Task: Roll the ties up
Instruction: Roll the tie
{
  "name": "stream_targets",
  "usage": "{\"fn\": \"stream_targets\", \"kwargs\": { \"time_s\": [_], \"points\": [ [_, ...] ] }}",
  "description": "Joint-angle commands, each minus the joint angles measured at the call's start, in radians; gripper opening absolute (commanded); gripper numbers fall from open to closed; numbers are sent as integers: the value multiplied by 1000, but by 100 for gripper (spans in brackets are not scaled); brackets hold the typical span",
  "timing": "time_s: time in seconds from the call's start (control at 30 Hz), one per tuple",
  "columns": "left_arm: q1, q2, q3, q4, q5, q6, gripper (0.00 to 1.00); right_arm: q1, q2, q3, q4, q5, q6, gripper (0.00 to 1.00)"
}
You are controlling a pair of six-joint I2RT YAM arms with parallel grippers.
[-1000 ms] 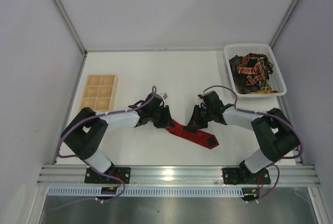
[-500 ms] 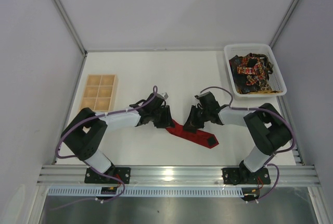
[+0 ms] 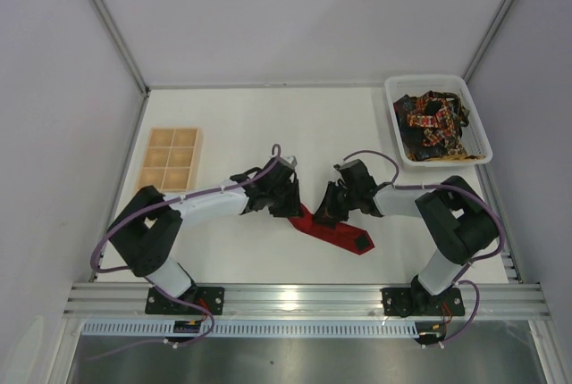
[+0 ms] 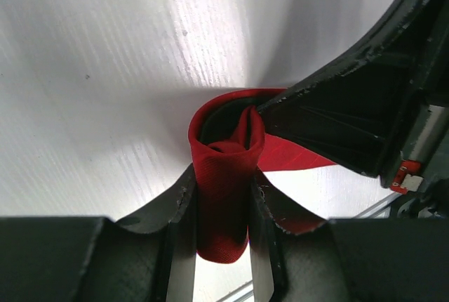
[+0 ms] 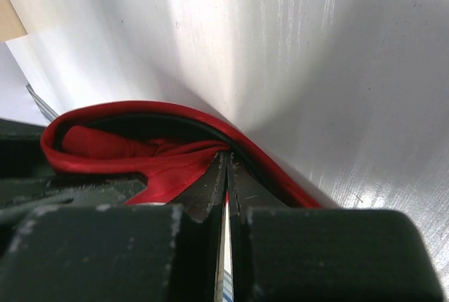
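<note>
Red tie (image 3: 344,234) lies on the desk (image 3: 268,125), its rolled end clamped in the left pincer (image 3: 289,207). The right pincer (image 3: 324,215), at 3 o'clock of it, is closed, tips touching the roll.

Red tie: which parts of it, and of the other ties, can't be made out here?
- Top view: red tie, rolled end covered by the left fingers and right fingers.
- Left wrist view: the tie's tail, behind the right fingers.
- Right wrist view: whether the shut right fingers pinch cloth; they hide their own tips.
- Top view: the bin ties, too small and tangled to count.
</note>
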Motion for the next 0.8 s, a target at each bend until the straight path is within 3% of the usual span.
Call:
{"fn": "stream_targets", "kwargs": {
  "time_s": [0.0,0.3,0.77],
  "points": [
    [-47,-22,74,-49,-65,22,1,12,0,-16,18,36,14,2],
    [-133,43,185,-150,-167,45,0,14,2,2,17,22,13,2],
    [-159,106,222,-223,-259,67,0,14,-37,5,-9,14,5,3]
  ]
}}
